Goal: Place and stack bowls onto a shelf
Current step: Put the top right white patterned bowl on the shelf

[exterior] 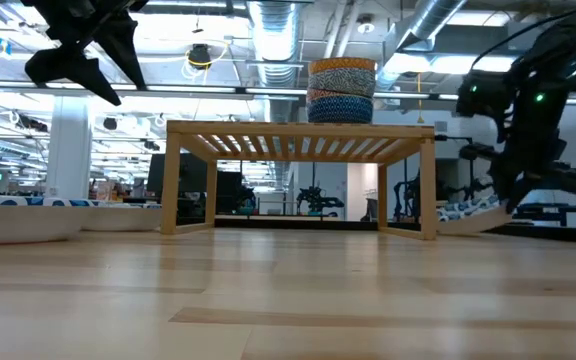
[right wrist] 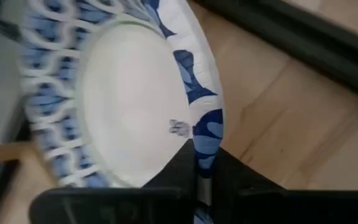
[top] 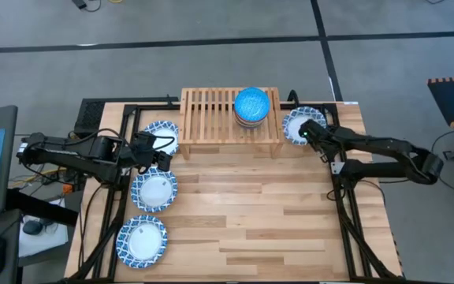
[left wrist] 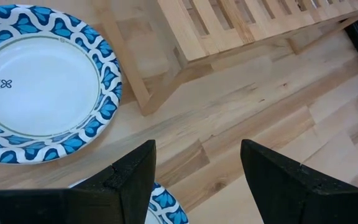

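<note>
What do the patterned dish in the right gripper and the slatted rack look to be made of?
The shallow blue-and-white patterned dish has a smooth white centre with a printed rim; which material it is made of is unclear. The right gripper pinches its rim. The low slatted rack is pale, unpainted wood with visible grain.

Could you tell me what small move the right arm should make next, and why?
Probably a short lift. The right gripper is pinched on the rim of the patterned dish beside the shelf, and the low view shows the dish already tilted off the table. Raising it clear should come before carrying it over the slats.
</note>
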Controlling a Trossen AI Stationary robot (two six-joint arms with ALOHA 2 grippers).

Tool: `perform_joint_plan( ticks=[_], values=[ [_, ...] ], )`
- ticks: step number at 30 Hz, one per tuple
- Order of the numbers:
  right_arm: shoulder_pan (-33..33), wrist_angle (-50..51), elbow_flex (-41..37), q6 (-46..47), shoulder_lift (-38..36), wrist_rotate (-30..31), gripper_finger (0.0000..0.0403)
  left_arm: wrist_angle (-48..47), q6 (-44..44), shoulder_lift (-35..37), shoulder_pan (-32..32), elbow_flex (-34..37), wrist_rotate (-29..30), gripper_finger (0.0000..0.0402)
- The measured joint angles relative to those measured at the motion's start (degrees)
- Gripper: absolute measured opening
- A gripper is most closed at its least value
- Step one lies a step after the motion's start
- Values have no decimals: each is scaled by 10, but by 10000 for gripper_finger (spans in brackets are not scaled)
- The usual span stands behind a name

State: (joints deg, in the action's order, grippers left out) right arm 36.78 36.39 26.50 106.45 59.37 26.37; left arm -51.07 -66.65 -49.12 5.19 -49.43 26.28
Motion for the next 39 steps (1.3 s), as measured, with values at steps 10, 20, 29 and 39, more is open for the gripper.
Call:
perform_joint_plan(
  ticks=[10, 20, 29, 39],
  values=[
    [-29, 1, 50, -44, -175, 137, 37, 0, 12, 0, 4, 0, -3, 219],
    [-88, -359, 213, -459, -166, 192, 35, 63, 66, 0, 23, 0, 29, 219],
    [-153, -366, 423, -569, 36, 69, 28, 135, 125, 0, 46, 0, 56, 219],
    [-275, -292, 629, -585, 239, 36, 28, 137, 101, 0, 89, 0, 86, 219]
  ],
)
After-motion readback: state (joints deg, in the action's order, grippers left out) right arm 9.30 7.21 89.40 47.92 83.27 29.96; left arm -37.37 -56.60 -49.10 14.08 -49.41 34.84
